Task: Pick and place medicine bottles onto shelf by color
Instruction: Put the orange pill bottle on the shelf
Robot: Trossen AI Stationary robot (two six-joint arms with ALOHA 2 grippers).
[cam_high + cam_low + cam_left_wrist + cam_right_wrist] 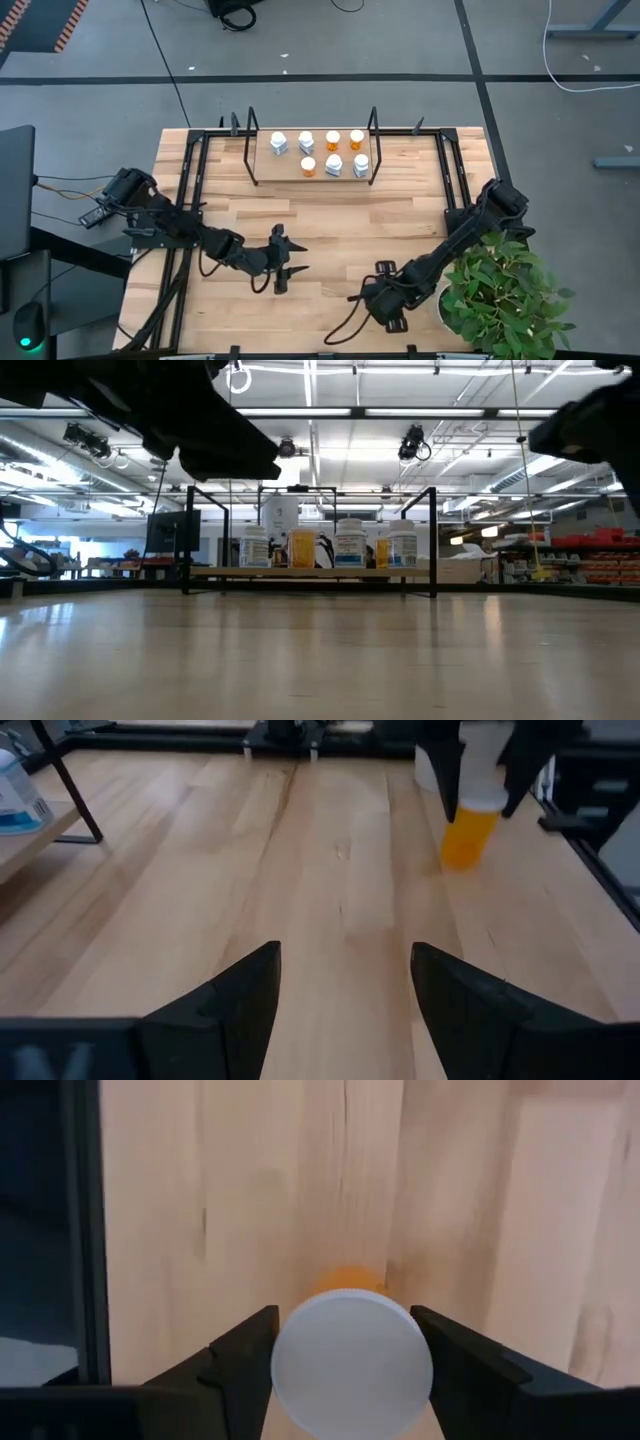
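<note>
though partly hidden, orange bottle (pixel 350 1355) in right gripper (pixel 345 1345)

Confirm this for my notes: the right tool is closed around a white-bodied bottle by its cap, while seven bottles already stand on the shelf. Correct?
Not quite: the bottle in the right tool has an orange body, not white, as the left wrist view shows. The rest holds: the tool grips it at the white cap, and seven bottles stand on the shelf.

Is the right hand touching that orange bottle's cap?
Touching. In the right wrist view the right hand has both fingers pressed against the sides of the orange bottle's white cap, no gap showing.
</note>
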